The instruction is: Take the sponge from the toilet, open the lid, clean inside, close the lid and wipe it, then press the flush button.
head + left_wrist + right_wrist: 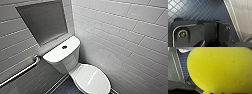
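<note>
Since the bright yellow, soft, rounded sponge (220,69) hangs over the dark blue mosaic floor (183,63), the right pincer is judged to be gripping it; the left pincer is empty, but whether it is open or closed cannot be told. At the head view's lower centre, the white glossy ceramic toilet (62,62) has its smooth oval plastic lid (93,80) down and a small round dark flush button (64,46) on the tank. Risk: the yielding foam may slip on the slick plastic.

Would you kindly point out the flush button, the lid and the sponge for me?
flush button (64,46), head view, its dark centre.
lid (93,80), head view, middle of its closed top.
sponge (221,69), right wrist view, middle of its yellow face.
</note>
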Tool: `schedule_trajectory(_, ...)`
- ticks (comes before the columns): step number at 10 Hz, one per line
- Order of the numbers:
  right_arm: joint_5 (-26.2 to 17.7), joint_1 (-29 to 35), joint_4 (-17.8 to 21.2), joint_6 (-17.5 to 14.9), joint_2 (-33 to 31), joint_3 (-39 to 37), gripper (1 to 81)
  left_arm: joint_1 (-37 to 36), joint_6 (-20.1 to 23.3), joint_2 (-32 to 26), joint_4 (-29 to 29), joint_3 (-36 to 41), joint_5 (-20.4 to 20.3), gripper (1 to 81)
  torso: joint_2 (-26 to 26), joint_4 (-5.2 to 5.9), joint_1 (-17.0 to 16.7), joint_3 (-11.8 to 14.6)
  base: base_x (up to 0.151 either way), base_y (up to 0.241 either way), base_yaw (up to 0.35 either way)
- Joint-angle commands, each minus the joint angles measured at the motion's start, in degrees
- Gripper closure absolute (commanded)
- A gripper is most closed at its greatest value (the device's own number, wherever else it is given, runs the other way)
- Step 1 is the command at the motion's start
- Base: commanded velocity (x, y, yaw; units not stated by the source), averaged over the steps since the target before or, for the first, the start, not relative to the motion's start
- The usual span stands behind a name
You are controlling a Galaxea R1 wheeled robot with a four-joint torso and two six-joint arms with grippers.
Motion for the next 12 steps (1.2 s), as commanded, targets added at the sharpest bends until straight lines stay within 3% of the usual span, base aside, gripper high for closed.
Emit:
schedule_trajectory(1,2.8,1.0,-3.9,0.1,-3.8,1.1,81.1,18.5,0.6,-9.2,20.8,4.9,-13.7,1.0,0.0,0.00,0.0,0.0,0.000,0.000,0.000)
schedule_trajectory(3,2.8,3.1,-4.0,0.8,-6.9,4.1,81.1,25.8,0.7,-7.9,26.7,2.4,-18.9,1.0,0.0,0.00,0.0,0.0,0.000,0.000,0.000)
schedule_trajectory(8,0.4,16.0,-2.9,1.5,-20.1,18.7,81.1,31.7,1.2,1.6,29.1,-6.5,-19.3,1.0,0.0,0.00,0.0,0.1,0.000,0.000,0.000)
schedule_trajectory(12,-15.2,32.4,-2.7,2.8,-20.4,26.4,81.1,33.9,1.5,7.0,29.2,-12.4,-19.4,1.0,0.0,0.00,0.0,0.1,0.000,0.000,0.000)
